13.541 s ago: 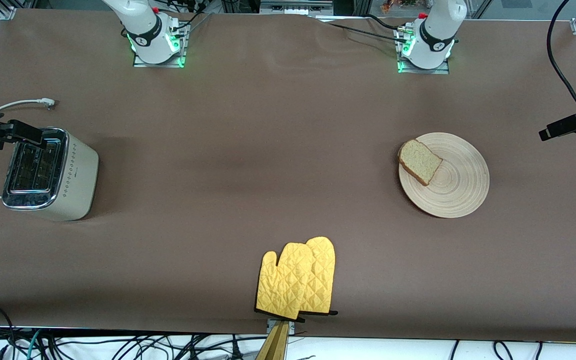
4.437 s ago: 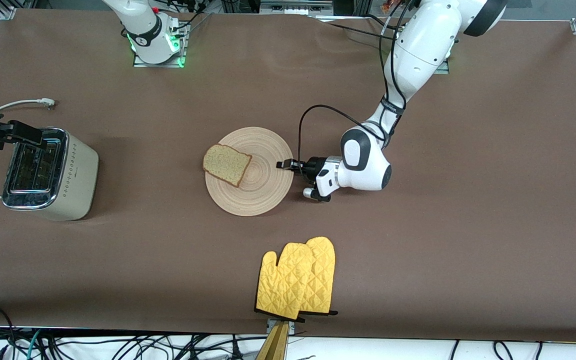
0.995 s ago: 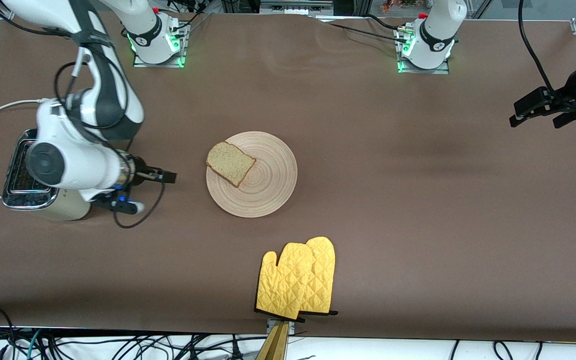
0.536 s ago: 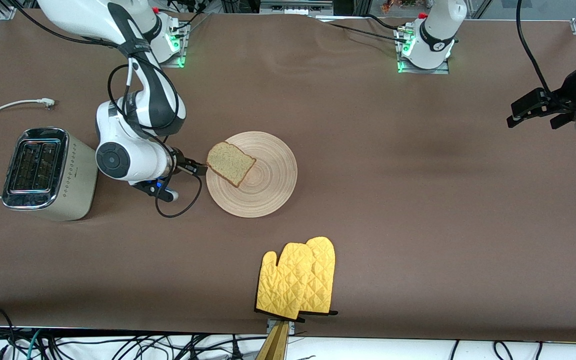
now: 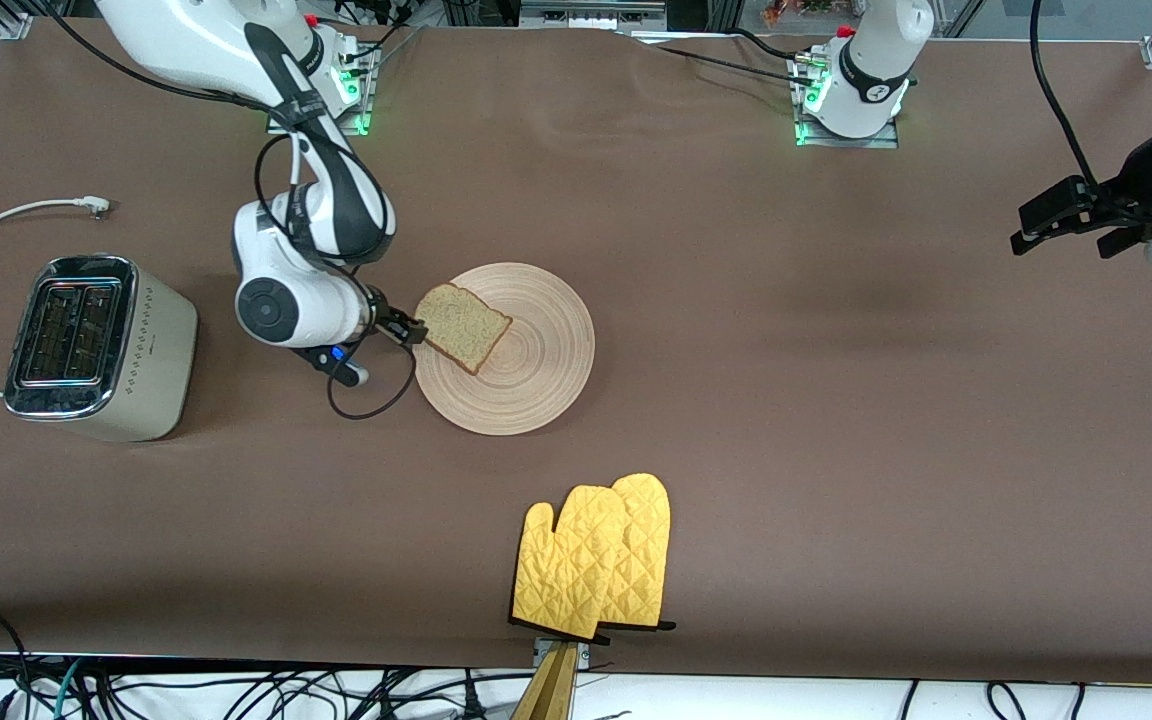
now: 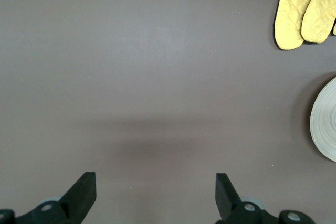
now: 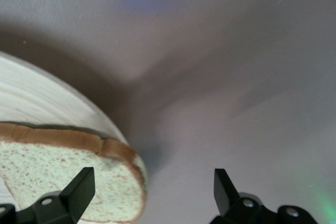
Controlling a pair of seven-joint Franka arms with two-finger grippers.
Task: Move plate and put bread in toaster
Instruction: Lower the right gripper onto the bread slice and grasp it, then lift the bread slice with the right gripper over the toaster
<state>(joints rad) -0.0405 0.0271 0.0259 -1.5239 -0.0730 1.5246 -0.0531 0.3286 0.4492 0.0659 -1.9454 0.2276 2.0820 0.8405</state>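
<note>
**Two arms, one slice: the right gripper closes in on the bread**

Two arms share a wide brown table [image 5: 736,400]. Largest on it, the toaster [image 5: 101,347] stands at the right arm's end, slots up, well apart from everything else. The plate [image 5: 536,385] lies near the middle of the table, so the plate-moving part looks done, and the step in hand appears to be the grasp of the bread [image 5: 463,326]. The slice lies on the plate's edge toward the toaster, its rounded end overhanging the rim. A pair of yellow oven mitts [image 5: 596,567] lies nearer the front camera than the plate.

The right gripper [image 5: 414,331] is low at that overhanging end. In the right wrist view its jaws stand wide apart, holding nothing, with the crust of the bread [image 7: 79,182] just beside one finger [image 7: 79,187] and bare table before the other. Next, I judge, it must straddle the slice's edge, pinch, lift, and carry it to a slot.

The left gripper [image 5: 1066,215] waits over the left arm's end of the table, jaws apart and empty.
</note>
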